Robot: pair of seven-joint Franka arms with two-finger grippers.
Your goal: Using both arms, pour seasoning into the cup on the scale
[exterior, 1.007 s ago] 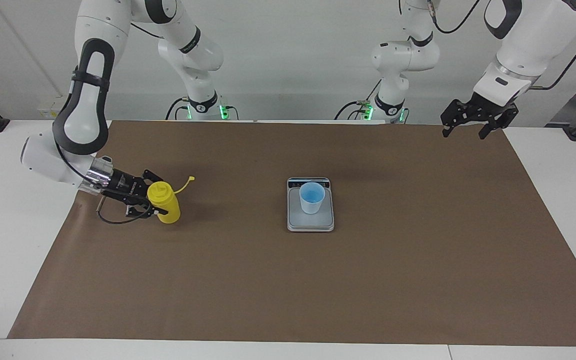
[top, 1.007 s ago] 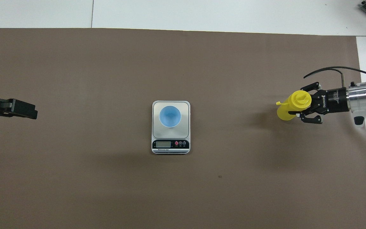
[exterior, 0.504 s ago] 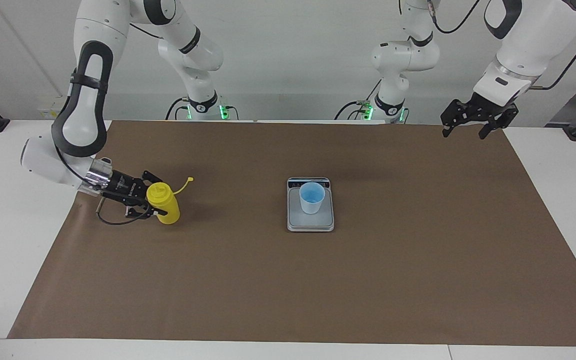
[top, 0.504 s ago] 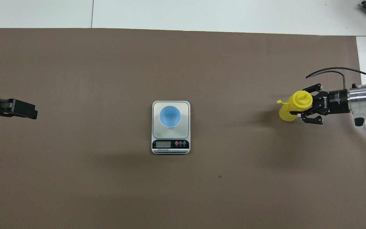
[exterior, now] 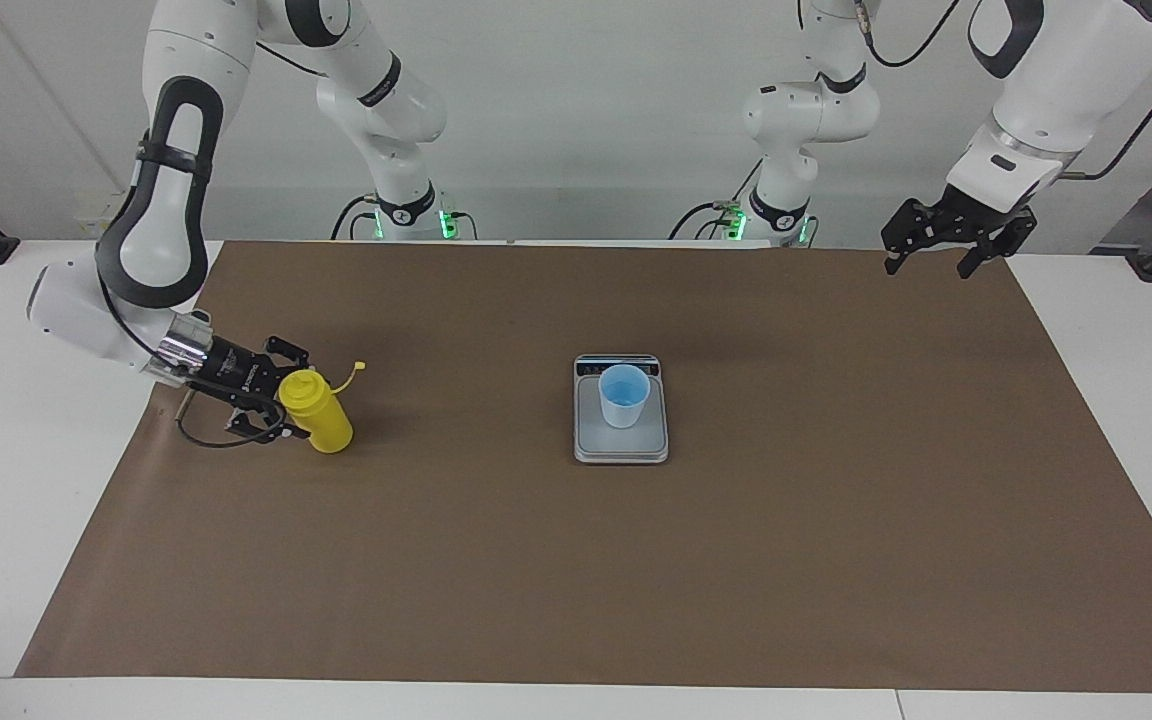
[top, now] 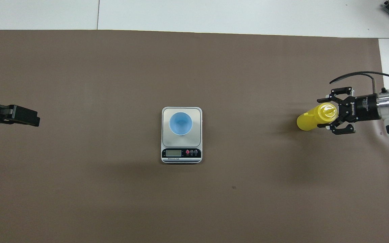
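Yellow squeeze bottle of seasoning (exterior: 318,412) stood at the right arm's end of the brown mat (exterior: 576,560), near that short edge, roughly midway between the mat's two long edges; base on the mat, domed top pointing up, small cap (exterior: 360,367) hanging out on its thin tether toward the mat's middle. Light-blue tapered cup (exterior: 624,396) sat upright and open on the grey plate of the silver scale (exterior: 621,448). Scale lay flat at the mat's centre, dark display strip at the end nearer the robots, well apart from the bottle.
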